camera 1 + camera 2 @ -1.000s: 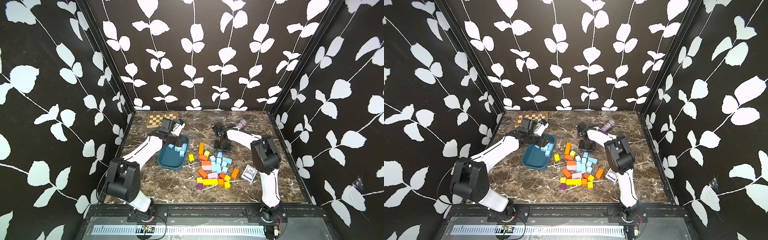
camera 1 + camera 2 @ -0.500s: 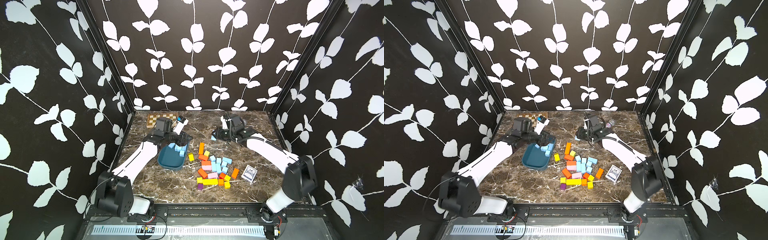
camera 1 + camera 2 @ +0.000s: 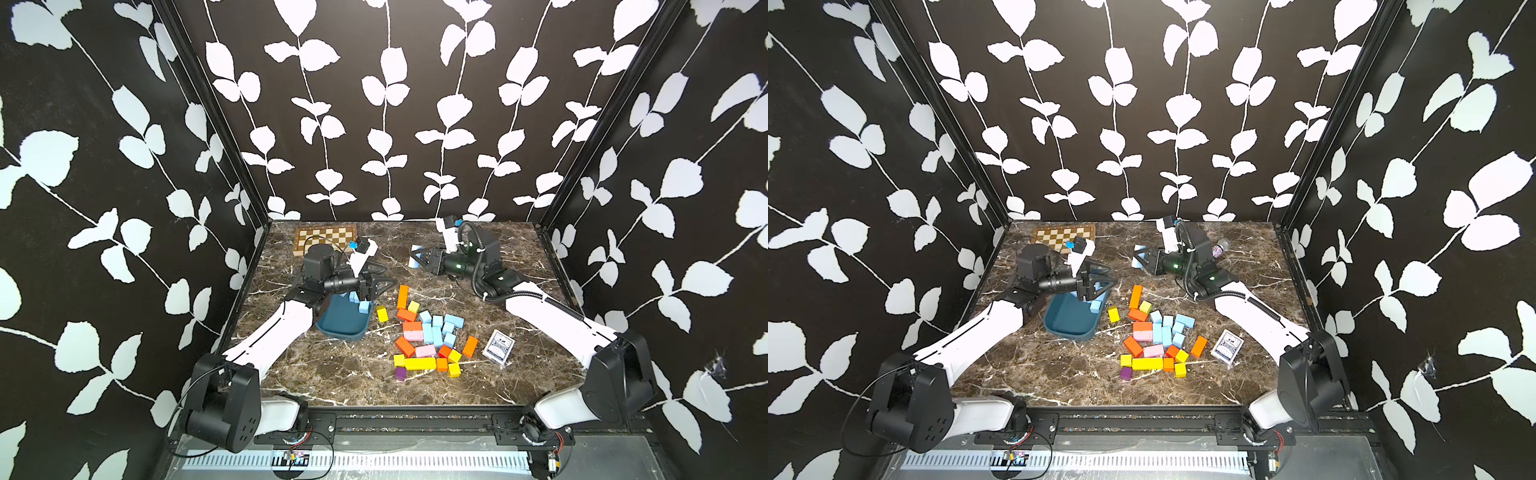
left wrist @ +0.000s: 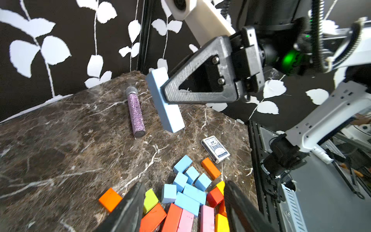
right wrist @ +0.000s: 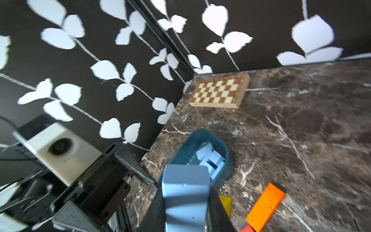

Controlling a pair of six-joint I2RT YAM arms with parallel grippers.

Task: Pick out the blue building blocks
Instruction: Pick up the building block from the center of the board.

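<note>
R gripper (image 4: 161,93) clamped tight on a long blue brick (image 4: 170,116), held in the air over the table (image 3: 332,374) toward the back, well apart from tray (image 3: 341,332). L gripper (image 3: 384,286) has jaws wide apart w/ nothing between, hovering over tray's far end. Binned blue blocks (image 5: 210,157) sit in tray. Loose blue blocks (image 3: 436,328) lie in the mixed pile (image 3: 405,346) btwn tray & card deck (image 3: 498,347).
</note>
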